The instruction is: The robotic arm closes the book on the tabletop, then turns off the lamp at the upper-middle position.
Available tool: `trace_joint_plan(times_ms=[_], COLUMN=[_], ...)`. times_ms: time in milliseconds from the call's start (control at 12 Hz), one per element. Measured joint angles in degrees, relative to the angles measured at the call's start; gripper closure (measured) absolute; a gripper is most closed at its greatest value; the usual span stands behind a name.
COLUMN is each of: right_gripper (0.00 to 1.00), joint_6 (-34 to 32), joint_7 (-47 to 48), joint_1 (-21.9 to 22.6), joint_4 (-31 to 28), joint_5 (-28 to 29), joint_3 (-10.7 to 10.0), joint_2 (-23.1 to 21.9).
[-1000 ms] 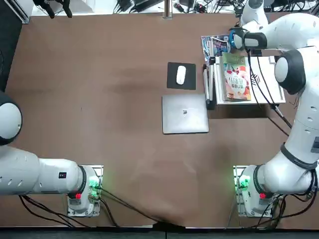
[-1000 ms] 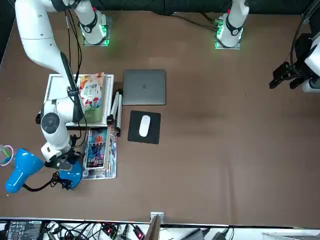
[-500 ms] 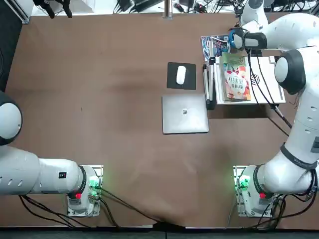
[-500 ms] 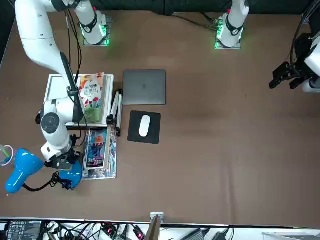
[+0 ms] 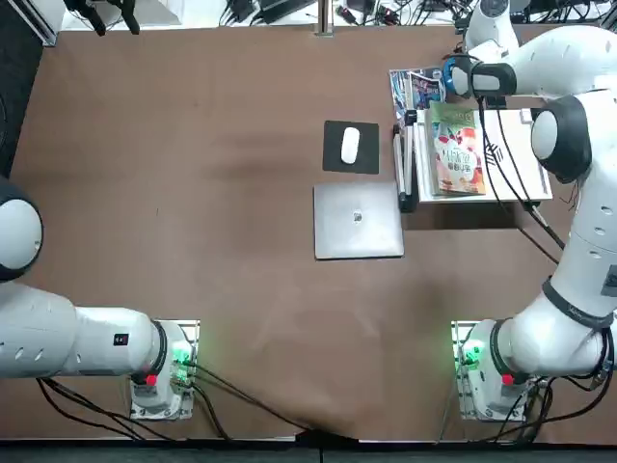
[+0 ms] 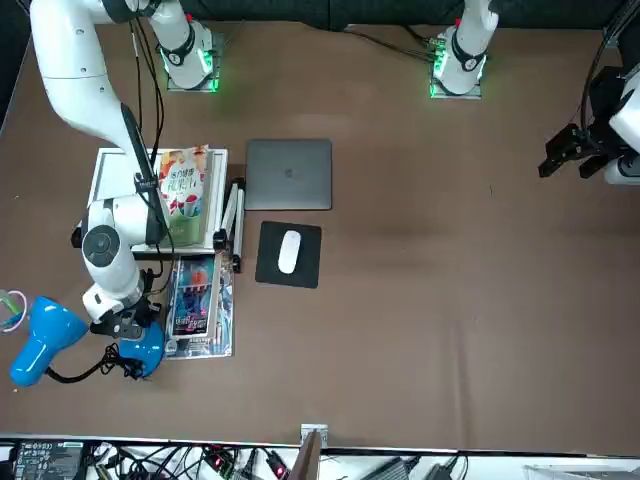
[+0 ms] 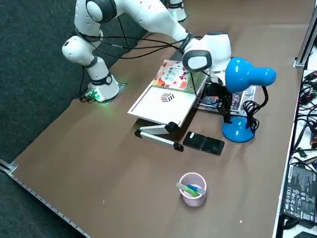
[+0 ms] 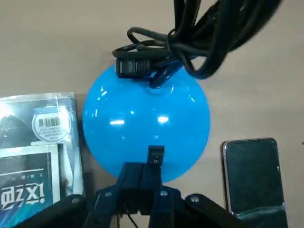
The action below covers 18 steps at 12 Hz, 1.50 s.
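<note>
In the top view, your right arm (image 5: pixel 583 231) reaches to the far right of the worktop (image 5: pixel 241 116). The book (image 5: pixel 457 159) lies closed, green cover up, on the white stand (image 5: pixel 516 174); judging by that, the first half of the job is done, and the stand keeps it out of your way.

The front view shows you the lamp (image 6: pixel 58 325) in front of the stand, the arm's end bent down over its blue base.

From the right side view, the lamp's head leans out beside the wrist, so you probably have the arm angled to come in above the base, where I'd guess the switch is.

In the right wrist view, your tool (image 8: pixel 156 154) has its fingers together with nothing between them, tips over the rim of the base (image 8: pixel 147 116). You can't tell whether they touch it. A short, straight press looks like your next move; too much force could slide the lamp.
</note>
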Motion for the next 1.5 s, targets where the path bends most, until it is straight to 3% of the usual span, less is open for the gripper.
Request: trace_joint_plan(times_ms=[1500], right_gripper=[0.99], joint_6=[-0.2], joint_7=[0.2], joint_1=[0.0], joint_4=[-0.7], joint_5=[0.1], joint_3=[0.5], joint_2=[-0.1])
